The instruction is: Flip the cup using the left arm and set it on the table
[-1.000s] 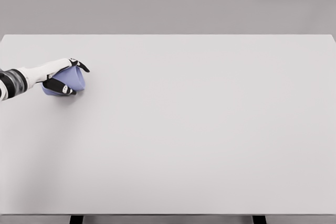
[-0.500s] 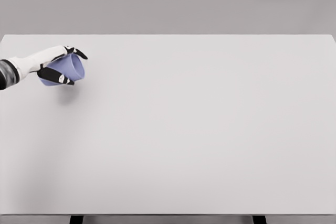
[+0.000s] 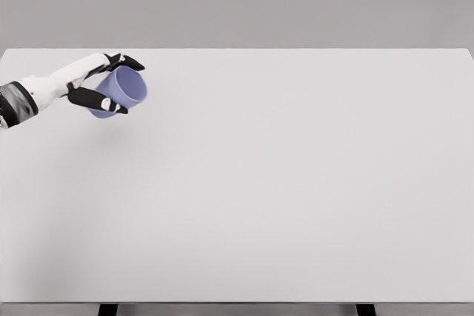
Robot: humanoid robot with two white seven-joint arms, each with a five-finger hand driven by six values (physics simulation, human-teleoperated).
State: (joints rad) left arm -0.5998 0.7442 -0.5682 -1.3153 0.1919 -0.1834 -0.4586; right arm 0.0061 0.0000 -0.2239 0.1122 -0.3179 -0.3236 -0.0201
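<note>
Head view shows the left hand [image 3: 87, 85] clamped around the lilac cup [image 3: 118, 92], held tilted with its mouth facing right, above the white table [image 3: 281, 183] near its far left corner.

The cup [image 3: 118, 92] looked like smooth plastic, a matt lavender blue with no glare, its inner wall equally plain. The table [image 3: 281, 183] had a flat, pale grey top, matt and even right out to its edges, without grain or texture; two dark legs under its near edge looked like black metal or plastic, too small to tell which. The left hand [image 3: 92, 83] showed smooth white shell parts, hard like moulded plastic, with black fingers [image 3: 100, 101] of a slightly shinier finish.
</note>
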